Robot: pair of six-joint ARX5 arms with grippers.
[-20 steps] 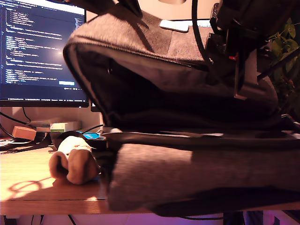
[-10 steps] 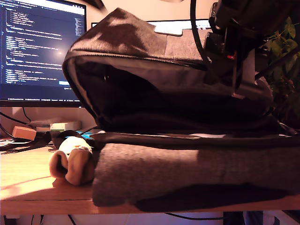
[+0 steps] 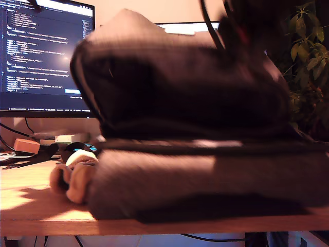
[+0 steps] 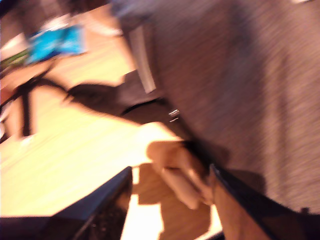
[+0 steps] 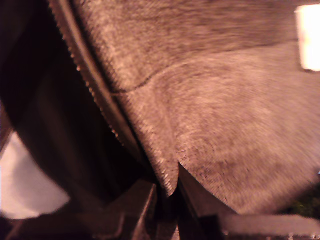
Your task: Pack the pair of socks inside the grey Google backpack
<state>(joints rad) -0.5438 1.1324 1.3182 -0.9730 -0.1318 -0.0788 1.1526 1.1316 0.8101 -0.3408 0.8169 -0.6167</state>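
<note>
The grey Google backpack (image 3: 180,92) fills most of the exterior view, blurred by motion, with its dark mouth gaping toward that view's camera. The pair of socks (image 3: 72,179), a small cream-beige roll, lies on the table against the backpack's lower edge. In the first wrist view the socks (image 4: 175,157) sit between the two dark fingers of my first gripper (image 4: 171,172), which is open, and the backpack (image 4: 240,75) is right beside them. My second gripper (image 5: 167,200) is shut on the edge of the backpack's (image 5: 215,115) upper flap and holds it up.
A monitor (image 3: 41,56) with code stands at the back on the exterior view's left. Small boxes (image 3: 25,145) and cables lie below it. A leafy plant (image 3: 308,56) is at that view's right. The wooden table's (image 3: 31,211) front edge runs just below the socks.
The backpack has slid toward the exterior view's left, and its lower part now reaches the socks. The socks have shifted a little the same way, and the raised flap's rim has risen somewhat.
</note>
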